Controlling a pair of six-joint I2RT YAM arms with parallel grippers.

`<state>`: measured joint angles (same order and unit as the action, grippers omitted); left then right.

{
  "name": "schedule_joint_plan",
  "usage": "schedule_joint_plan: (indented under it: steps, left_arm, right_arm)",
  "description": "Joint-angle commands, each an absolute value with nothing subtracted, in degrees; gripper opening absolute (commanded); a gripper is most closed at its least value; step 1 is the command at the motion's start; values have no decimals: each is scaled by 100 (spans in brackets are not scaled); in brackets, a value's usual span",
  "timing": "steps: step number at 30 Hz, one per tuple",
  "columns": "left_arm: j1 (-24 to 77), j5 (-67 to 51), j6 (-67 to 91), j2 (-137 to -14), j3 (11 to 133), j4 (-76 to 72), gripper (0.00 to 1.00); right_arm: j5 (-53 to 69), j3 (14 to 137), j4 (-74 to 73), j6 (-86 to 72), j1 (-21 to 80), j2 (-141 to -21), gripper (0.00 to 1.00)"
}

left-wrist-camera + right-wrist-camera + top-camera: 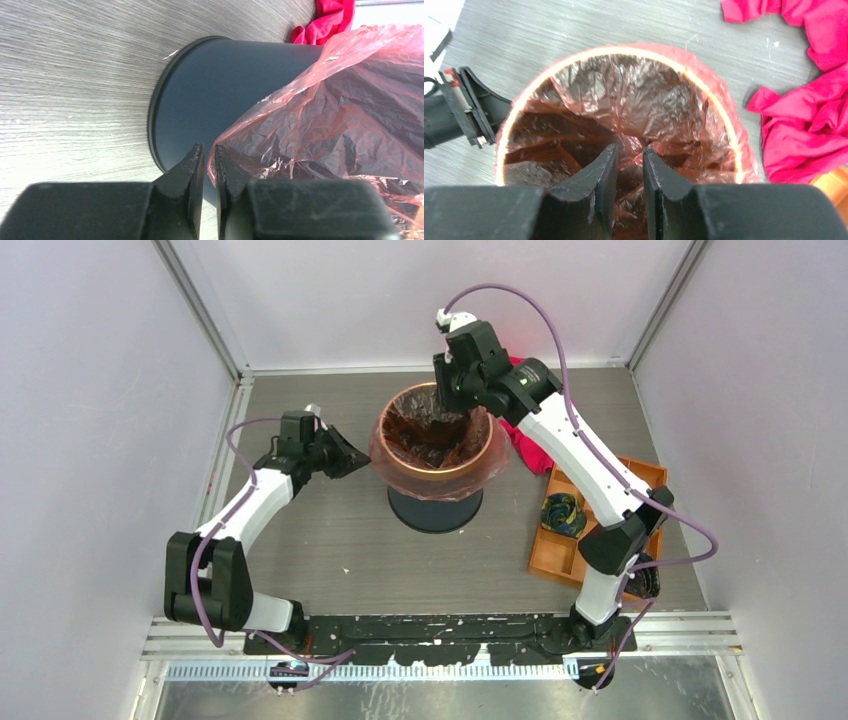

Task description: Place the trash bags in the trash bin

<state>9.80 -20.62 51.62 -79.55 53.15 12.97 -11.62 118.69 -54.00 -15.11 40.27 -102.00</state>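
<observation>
The dark navy trash bin stands mid-table, and the red-pink trash bag lines its inside, with its edge folded over the rim. My left gripper sits at the bin's left side. In the left wrist view its fingers stand a narrow gap apart with the bag's hanging edge between them, just beside the bin's wall. My right gripper hangs over the far side of the bin's mouth. It is open above the crumpled film inside the rim.
A magenta cloth lies on the table right of the bin, also seen in both wrist views. An orange compartment tray with a dark patterned object sits at the right, under my right arm. White walls enclose the table.
</observation>
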Motion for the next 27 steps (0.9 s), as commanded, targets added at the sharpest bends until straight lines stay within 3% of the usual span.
schedule_joint_plan:
  steps: [1, 5, 10, 22, 27]
  left_arm:
    - [1003, -1903, 4901, -7840, 5608, 1472, 18]
    - [1002, -1675, 4617, -7674, 5774, 1820, 35]
    - [986, -1288, 4143, -7358, 6139, 2472, 42]
    - [1043, -1760, 3724, -7352, 7467, 2941, 45]
    - [1069, -1891, 3814, -7576, 7555, 2713, 46]
  right_arm:
    - [-869, 12696, -5885, -1276, 4068, -10572, 29]
    - [-965, 12438, -5969, -1128, 4275, -10651, 25]
    - [-905, 11943, -5827, -1214, 4316, -10439, 22]
    - [-407, 11707, -5856, -998, 4456, -10829, 15]
    - [-456, 11426, -5760, -707, 4455, -10909, 4]
